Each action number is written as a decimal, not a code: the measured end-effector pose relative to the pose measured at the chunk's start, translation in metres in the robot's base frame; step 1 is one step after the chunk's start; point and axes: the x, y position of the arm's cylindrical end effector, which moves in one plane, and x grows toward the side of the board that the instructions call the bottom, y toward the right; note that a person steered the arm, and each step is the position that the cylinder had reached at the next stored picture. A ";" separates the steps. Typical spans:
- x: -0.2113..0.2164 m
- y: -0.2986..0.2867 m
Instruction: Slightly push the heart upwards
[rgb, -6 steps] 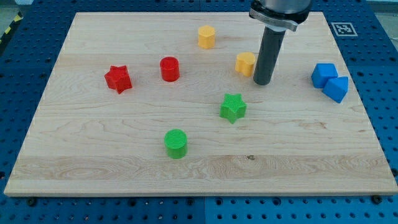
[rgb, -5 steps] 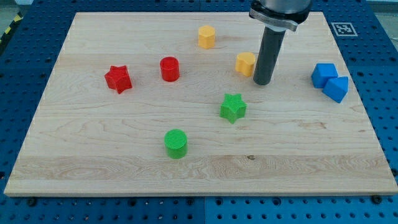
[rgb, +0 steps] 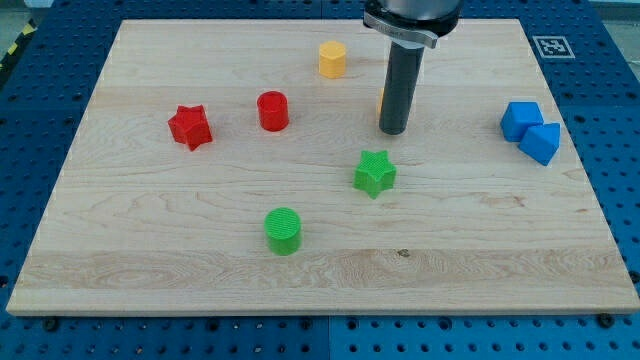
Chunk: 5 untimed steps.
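So the arm's dark rod is standing on the light wooden board (rgb: 120, 260), and my tip (rgb: 392, 131) sits right in front of the yellow heart block (rgb: 381, 101), which is almost fully hidden behind the rod; only a thin yellow sliver shows on the rod's left edge. There's no claw on this thing, just the rod, so nothing to open or clench.

Below the tip, nearby, is a green star block (rgb: 375, 173), with a green cylinder (rgb: 283, 230) further toward the view's bottom left. A yellow hexagonal block (rgb: 332, 59) is up top, a red cylinder (rgb: 272, 110) and red star (rgb: 189, 126) sit left, and two blue blocks (rgb: 531, 130) touch each other at the right edge.
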 end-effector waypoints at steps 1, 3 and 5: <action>0.000 0.000; -0.003 -0.003; -0.024 -0.008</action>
